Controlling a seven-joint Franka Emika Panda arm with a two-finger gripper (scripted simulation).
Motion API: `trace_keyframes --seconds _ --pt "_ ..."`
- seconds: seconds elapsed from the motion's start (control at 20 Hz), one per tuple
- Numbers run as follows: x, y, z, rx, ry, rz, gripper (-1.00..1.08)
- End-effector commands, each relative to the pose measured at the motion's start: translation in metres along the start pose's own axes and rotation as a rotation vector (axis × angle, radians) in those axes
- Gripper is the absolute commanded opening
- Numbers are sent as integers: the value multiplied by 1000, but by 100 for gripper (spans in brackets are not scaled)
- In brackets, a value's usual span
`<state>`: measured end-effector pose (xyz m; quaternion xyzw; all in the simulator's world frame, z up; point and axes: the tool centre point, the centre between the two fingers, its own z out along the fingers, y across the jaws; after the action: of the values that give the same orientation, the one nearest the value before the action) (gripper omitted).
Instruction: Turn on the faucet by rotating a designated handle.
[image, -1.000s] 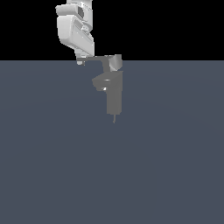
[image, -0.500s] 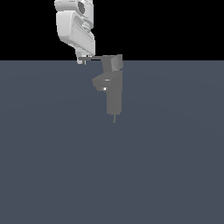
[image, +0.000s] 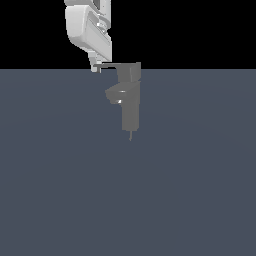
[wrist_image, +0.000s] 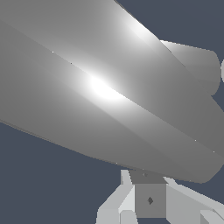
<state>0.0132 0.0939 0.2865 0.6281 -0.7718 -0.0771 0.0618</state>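
Faucet (image: 131, 105) stands mid-desk; my pincer (image: 95, 68) touches its handle (image: 112, 65) tip, spread or pressed I cannot tell. Pushing there, I might slip off the thin lever.

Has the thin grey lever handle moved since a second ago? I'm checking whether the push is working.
Yes. In the exterior view the thin grey lever handle has swung on the fixed grey faucet column, by a small turn, still lying roughly level, pointing to that view's left at the gripper.

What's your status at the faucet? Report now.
Gripper at the tip of the handle, jaw state unclear. Handle points toward the exterior view's left from the cap atop the faucet. Nothing else seen around it.
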Motion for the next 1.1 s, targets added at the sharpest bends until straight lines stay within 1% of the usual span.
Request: trace_keyframes --seconds 0.0,0.65,0.7,0.75,1.05 --pt "9 7 -2 0 1 5 -100" --pt "36 40 -4 0 0 2 -100" --pt "36 40 -4 0 0 2 -100" --pt "27 40 1 -5 2 -9 -100" --pt "64 41 -1 -4 1 -5 -100"
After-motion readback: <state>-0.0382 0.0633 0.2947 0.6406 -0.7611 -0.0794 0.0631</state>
